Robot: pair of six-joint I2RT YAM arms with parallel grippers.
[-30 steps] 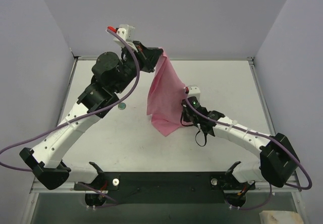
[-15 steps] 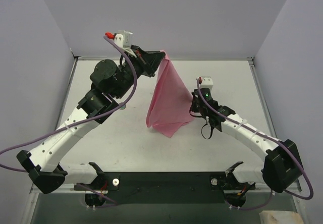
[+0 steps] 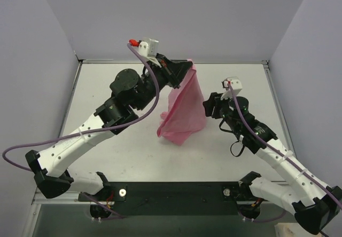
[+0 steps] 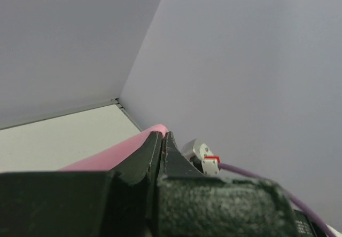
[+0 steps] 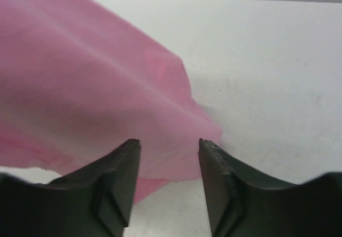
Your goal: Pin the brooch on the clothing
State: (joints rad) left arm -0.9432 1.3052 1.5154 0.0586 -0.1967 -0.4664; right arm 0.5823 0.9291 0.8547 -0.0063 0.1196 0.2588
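The clothing (image 3: 183,109), a pink shirt, hangs bunched from my left gripper (image 3: 188,66), and its lower folds rest on the white table (image 3: 107,85). In the left wrist view the left gripper (image 4: 162,135) is shut on a pink fold of the clothing (image 4: 107,154). My right gripper (image 3: 208,107) is open just right of the hanging fabric. In the right wrist view the right gripper (image 5: 169,143) has nothing between its fingers, and the clothing (image 5: 96,87) lies just beyond the tips. The brooch is hidden.
Grey walls (image 3: 176,18) enclose the table at the back and on both sides. The left arm (image 3: 123,101) stretches across the left half of the table. Purple cables (image 3: 32,146) loop off both arms.
The left arm has swung right, carrying the clothing with it. The right gripper has opened and drawn back to the right, off the fabric.
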